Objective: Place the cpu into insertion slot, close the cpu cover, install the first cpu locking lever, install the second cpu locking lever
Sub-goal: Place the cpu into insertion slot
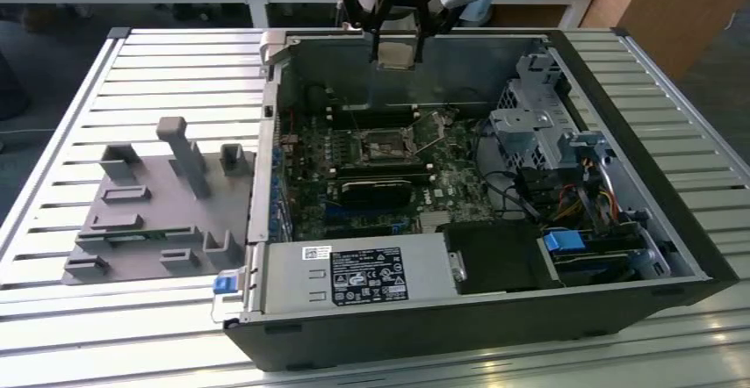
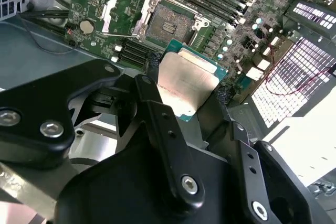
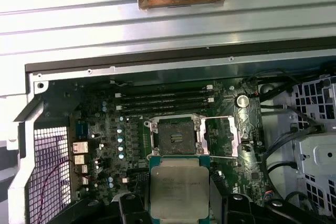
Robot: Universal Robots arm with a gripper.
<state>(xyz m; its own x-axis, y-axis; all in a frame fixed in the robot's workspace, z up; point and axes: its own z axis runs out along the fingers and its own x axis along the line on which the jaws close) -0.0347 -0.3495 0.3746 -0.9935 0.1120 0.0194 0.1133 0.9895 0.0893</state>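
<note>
Hanging over the far wall of the open black computer case (image 1: 469,331) in the exterior view, the black gripper (image 1: 396,54) pinches the cpu (image 1: 396,53), a small flat square chip with a dull silver-grey metal top, well above the green circuit board (image 1: 316,186) inside the case. The insertion slot (image 1: 381,146), a small square socket with a dark centre, lies on that board, apart from the chip. The case rests on a slatted metal tabletop (image 1: 70,125), with a grey plastic fixture (image 1: 153,212) at the exterior view's left and a labelled silver box (image 1: 357,276) in the case's near corner. In the second wrist view, the gripper (image 2: 186,85) is narrowed on the cpu (image 2: 189,77), with black fingers (image 2: 152,98) against two opposite edges. The insertion slot (image 2: 169,23) beyond shows its dark centre uncovered, and the cpu cover (image 2: 123,13), a thin silvery metal frame with a square window, is swung open beside it. In the first wrist view, the cpu (image 3: 178,187) sits apart from the insertion slot (image 3: 176,137), and the cpu cover (image 3: 220,136) lies flipped to one side of it.
</note>
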